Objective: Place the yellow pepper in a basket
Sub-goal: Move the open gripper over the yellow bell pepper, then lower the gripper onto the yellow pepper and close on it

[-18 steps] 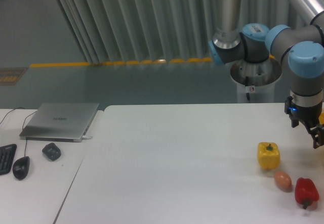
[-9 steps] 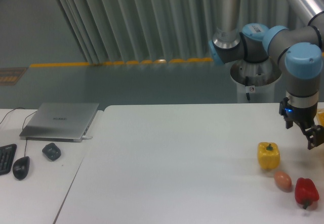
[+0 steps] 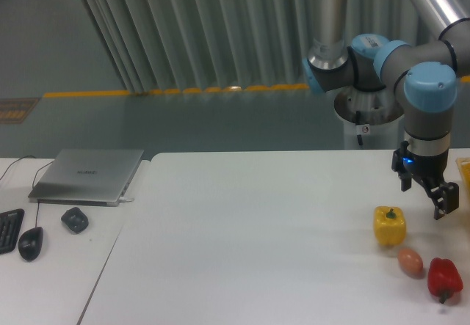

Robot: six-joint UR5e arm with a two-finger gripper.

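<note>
The yellow pepper stands upright on the white table near the right side, green stem up. My gripper hangs above and slightly right of it, apart from it, with its fingers spread open and nothing between them. A thin yellow-orange edge of the basket shows at the right border of the view, just right of the gripper.
A brown egg-shaped thing and a red pepper lie in front of the yellow pepper. The grey robot pedestal stands behind the table. A laptop, a mouse and a small dark object lie on the left desk.
My gripper has moved left, from near the right edge of the view towards a spot above the yellow pepper. The pepper, egg-shaped thing and red pepper have not moved.
</note>
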